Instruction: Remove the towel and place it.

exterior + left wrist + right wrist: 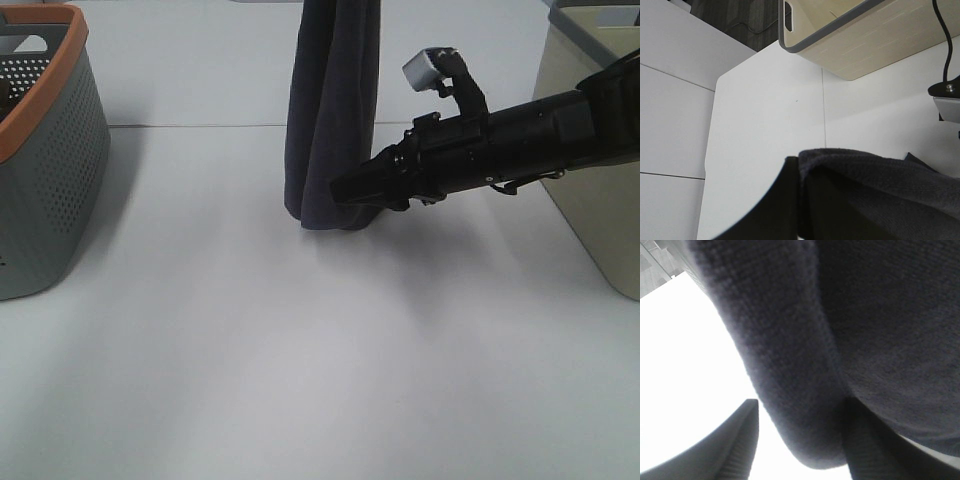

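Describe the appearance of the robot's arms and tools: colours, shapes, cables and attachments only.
The right arm is a matte black tube narrowing toward its black right tool, whose fingers have ribbed faces. A small grey camera box sits on a black bracket above the wrist. A black cable runs to it. The left tool shows only smooth black fingers.
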Robot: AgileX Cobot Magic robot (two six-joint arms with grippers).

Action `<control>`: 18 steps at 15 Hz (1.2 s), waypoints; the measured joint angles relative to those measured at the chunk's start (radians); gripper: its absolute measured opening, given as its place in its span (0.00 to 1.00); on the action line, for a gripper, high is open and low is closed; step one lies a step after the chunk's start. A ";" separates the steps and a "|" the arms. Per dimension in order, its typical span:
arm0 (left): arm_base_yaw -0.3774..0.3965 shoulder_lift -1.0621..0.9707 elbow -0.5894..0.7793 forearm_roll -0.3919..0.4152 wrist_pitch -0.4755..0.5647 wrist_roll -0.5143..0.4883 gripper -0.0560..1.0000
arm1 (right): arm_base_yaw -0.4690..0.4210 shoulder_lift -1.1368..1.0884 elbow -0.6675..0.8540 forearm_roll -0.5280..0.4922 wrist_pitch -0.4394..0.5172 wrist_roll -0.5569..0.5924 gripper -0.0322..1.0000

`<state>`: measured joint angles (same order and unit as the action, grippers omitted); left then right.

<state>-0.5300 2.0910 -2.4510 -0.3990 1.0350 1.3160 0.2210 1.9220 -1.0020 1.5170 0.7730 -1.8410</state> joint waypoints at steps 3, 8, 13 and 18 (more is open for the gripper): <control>0.000 0.000 0.000 0.000 0.000 0.000 0.05 | 0.000 0.000 0.000 -0.011 0.000 0.008 0.48; 0.000 0.000 0.000 0.000 0.000 -0.006 0.05 | 0.000 0.000 0.000 -0.031 0.001 0.015 0.17; 0.000 0.000 0.000 0.023 0.020 -0.105 0.05 | 0.000 -0.056 0.000 -0.191 0.002 0.296 0.05; -0.002 0.000 0.000 0.375 0.000 -0.448 0.05 | 0.000 -0.336 0.000 -0.629 -0.139 0.614 0.05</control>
<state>-0.5320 2.0910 -2.4510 -0.0240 1.0350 0.8680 0.2210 1.5860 -1.0020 0.8880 0.6340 -1.2270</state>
